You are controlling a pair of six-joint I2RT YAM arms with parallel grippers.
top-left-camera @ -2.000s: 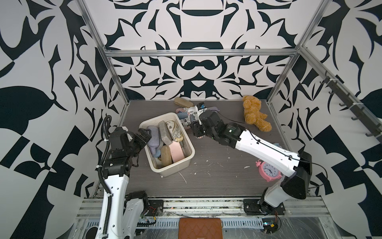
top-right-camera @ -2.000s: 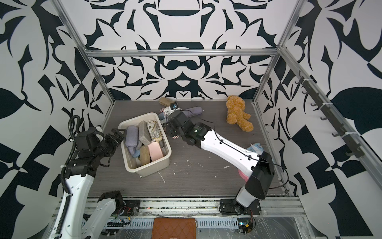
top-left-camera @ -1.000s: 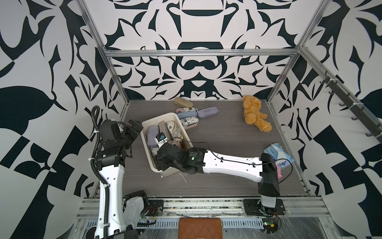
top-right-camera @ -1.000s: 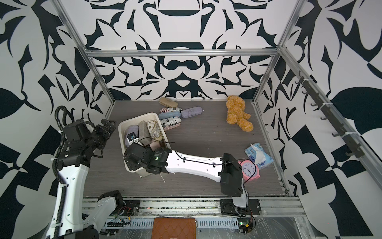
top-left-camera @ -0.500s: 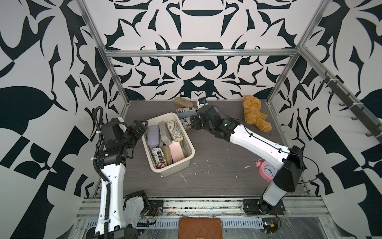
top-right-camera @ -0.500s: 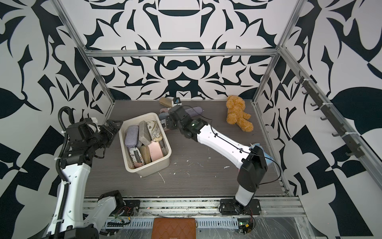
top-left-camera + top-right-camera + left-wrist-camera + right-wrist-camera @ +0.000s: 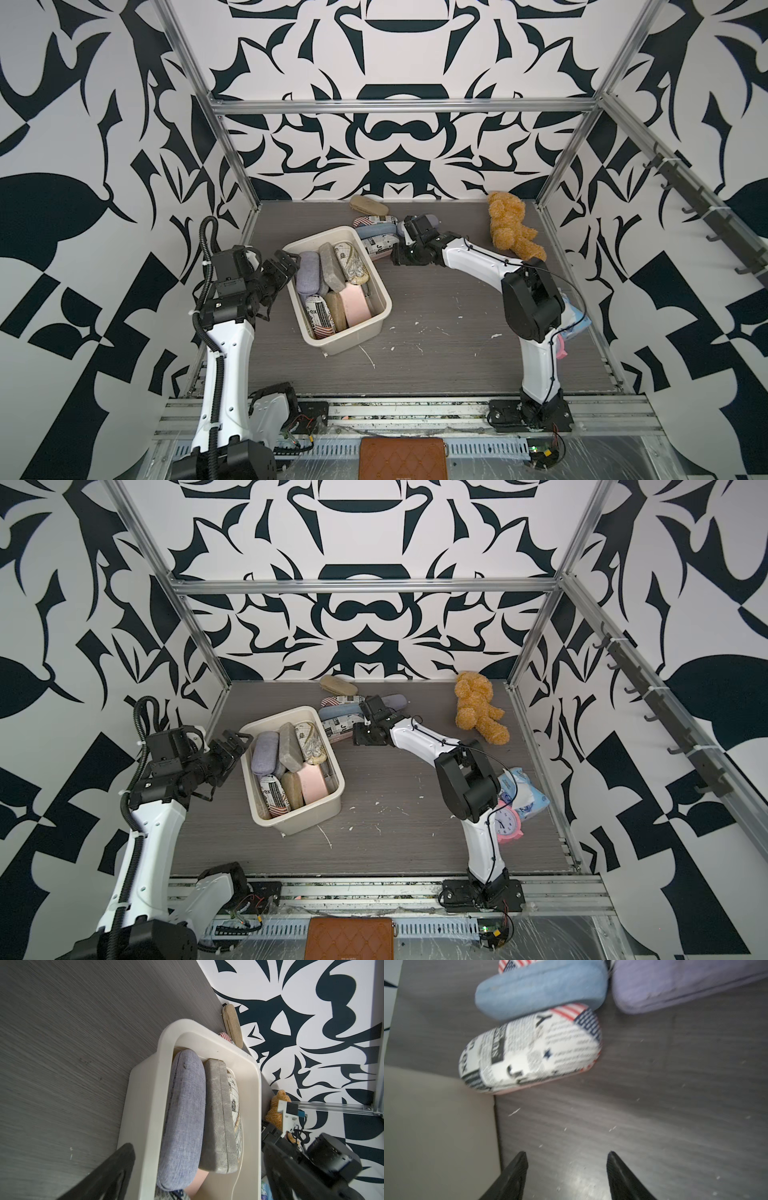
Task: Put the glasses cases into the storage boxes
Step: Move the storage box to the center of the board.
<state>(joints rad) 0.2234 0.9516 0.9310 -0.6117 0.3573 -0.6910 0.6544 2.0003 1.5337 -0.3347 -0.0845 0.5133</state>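
- At the back of the table, just past the tub's far right corner, the right gripper (image 7: 566, 1155) hangs over bare tabletop, its jaws spread with nothing between them.
- The newspaper-print case (image 7: 529, 1051) lies just ahead of its fingertips, one end close against the cream tub (image 7: 436, 1126).
- A blue case (image 7: 539, 987) leans on the newspaper-print case, and a lilac case (image 7: 675, 982) lies beside them.
- The left gripper (image 7: 287, 266), spread wide and empty, hovers by the tub's left wall.
- Several cases (image 7: 330, 270) lie packed inside the tub.
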